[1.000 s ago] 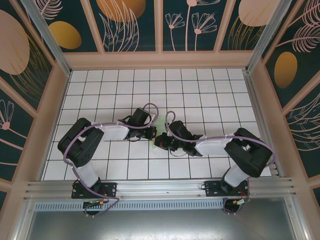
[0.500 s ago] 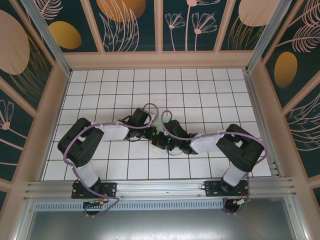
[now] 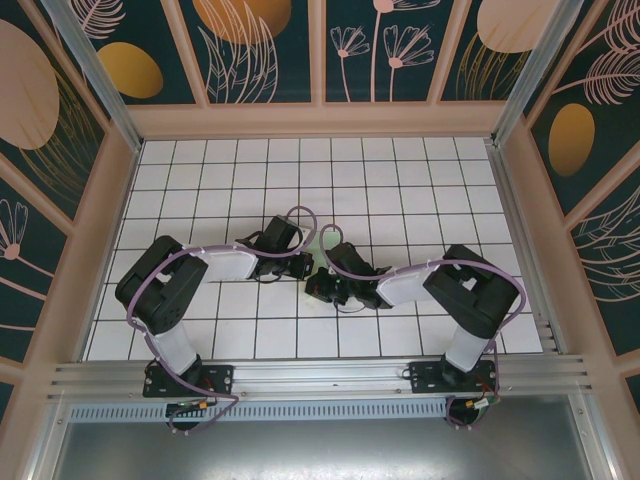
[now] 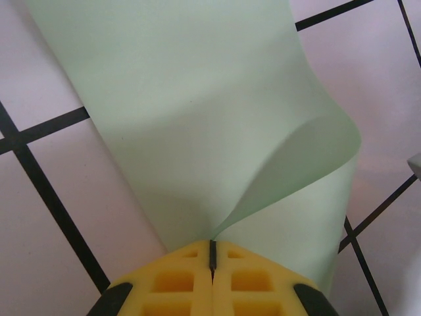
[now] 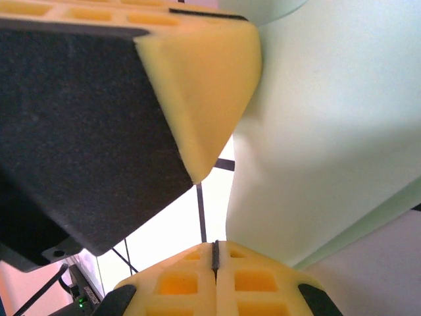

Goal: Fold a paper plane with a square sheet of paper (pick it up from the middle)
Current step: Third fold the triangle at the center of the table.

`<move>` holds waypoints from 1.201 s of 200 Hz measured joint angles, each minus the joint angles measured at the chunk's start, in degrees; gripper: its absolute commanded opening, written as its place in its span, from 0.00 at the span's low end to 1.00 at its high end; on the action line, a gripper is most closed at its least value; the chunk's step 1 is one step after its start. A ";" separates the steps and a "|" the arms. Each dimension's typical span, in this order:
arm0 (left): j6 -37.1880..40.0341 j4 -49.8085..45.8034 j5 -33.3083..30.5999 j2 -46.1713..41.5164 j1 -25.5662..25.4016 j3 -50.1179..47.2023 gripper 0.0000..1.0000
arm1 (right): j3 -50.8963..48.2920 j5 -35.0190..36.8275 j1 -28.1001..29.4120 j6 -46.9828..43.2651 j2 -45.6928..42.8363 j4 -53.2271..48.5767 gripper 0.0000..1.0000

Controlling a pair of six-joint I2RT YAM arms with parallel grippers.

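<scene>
White gridded table (image 3: 200,180), botanical wall panels (image 3: 260,45) behind. Left arm (image 3: 165,285) and right arm (image 3: 475,295): elbows out, forearms angled inward, wrists low, meeting near the table's centre. Left gripper (image 4: 212,255): jaws closed, pinching the square sheet of paper (image 4: 197,105). Right gripper (image 5: 214,255): jaws closed at the sheet's edge; whether it grips is unclear. Sheet: between both grippers, long axis running away from the left fingertips, one corner curled over.
</scene>
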 measured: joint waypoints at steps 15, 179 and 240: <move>0.00 0.00 0.00 0.00 -0.02 0.00 0.03 | -0.24 0.00 0.00 0.09 0.02 0.07 0.05; 0.02 0.26 0.39 0.24 0.09 0.00 0.03 | -0.57 -0.52 0.00 0.35 -0.26 0.94 0.07; 0.02 0.39 0.44 0.28 0.09 0.00 0.03 | -0.83 -0.98 0.76 1.31 1.90 3.26 0.07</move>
